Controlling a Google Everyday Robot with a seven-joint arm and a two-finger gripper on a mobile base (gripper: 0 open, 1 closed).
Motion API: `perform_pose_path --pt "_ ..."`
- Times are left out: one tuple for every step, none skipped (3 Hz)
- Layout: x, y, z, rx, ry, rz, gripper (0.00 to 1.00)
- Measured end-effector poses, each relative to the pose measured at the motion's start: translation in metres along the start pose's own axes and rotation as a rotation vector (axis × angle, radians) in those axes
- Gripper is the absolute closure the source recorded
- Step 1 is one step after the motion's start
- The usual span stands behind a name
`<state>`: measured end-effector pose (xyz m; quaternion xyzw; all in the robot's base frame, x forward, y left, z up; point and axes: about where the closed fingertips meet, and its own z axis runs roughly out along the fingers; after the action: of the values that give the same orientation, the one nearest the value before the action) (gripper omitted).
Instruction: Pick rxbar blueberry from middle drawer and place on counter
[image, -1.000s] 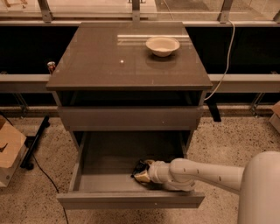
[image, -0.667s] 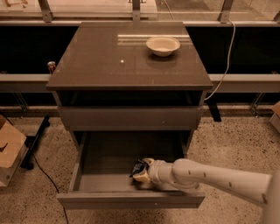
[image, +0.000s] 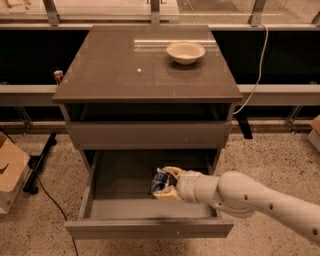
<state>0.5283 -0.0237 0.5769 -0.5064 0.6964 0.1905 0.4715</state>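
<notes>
- Your gripper sits inside the open middle drawer, right of the drawer's middle, and reaches in from the right.
- Its two pale fingers are clamped on the rxbar blueberry, one above the bar and one below.
- You can see the bar's dark wrapper with pale print poking out to the left of the fingers. It is tilted rather than lying flat. It is clear of the drawer floor.
- Your white arm runs from the lower right corner across the drawer's right side to the wrist.
- You have the middle drawer pulled well out, and its grey-brown floor shows around the gripper.
- Directly above it, the plain drawer front is shut.
- On the counter, the glossy top carries a white bowl near the back right. The bowl is upright and well apart from the gripper.
- A red can stands on the ledge behind the cabinet's left edge.
- A cardboard box rests on the speckled floor at the left.
- A white cable hangs down at the right, behind the cabinet.
</notes>
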Motion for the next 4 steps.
perform_pose_path --pt "-0.055 -0.014 -0.05 -0.016 0.001 -0.013 1.0" --pt "-0.092 -0.02 -0.08 -0.014 0.044 -0.048 1.0" --pt "-0.157 -0.038 -0.116 0.068 0.102 -0.135 1.0" --pt "-0.209 -0.059 -0.133 0.132 0.133 -0.184 1.0"
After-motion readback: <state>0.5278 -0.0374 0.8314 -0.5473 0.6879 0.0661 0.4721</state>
